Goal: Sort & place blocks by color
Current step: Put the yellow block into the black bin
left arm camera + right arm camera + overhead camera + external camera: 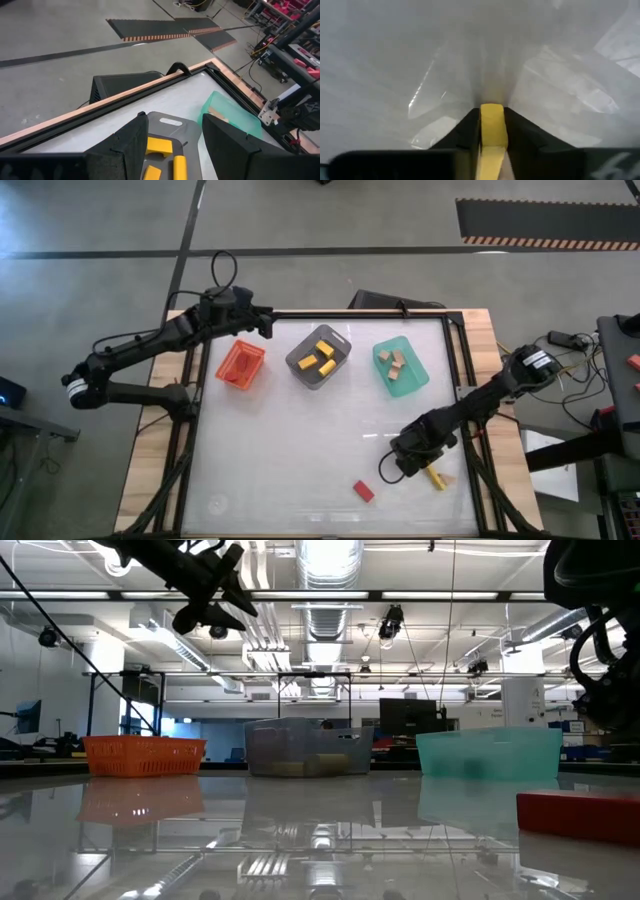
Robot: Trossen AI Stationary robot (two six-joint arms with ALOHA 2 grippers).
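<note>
A yellow bar block lies at the table's near right, and my right gripper is shut on it; the right wrist view shows the block between the two dark fingers. A red block rests flat on the table left of it. My left gripper hangs open, high over the far left between the orange bin and the grey bin. In the left wrist view nothing is between its fingers. My right gripper pinches the yellow bar's two long sides between its two fingers. The fingers slant down at it from the table's far right. The bar's near end sticks out past the gripper, low over the table; whether it rests there, I cannot tell.
The grey bin holds several yellow blocks. A green bin at the far right holds tan blocks. The orange bin stands at the far left. A black frame rims the white table top. The red block shows close in the low view.
</note>
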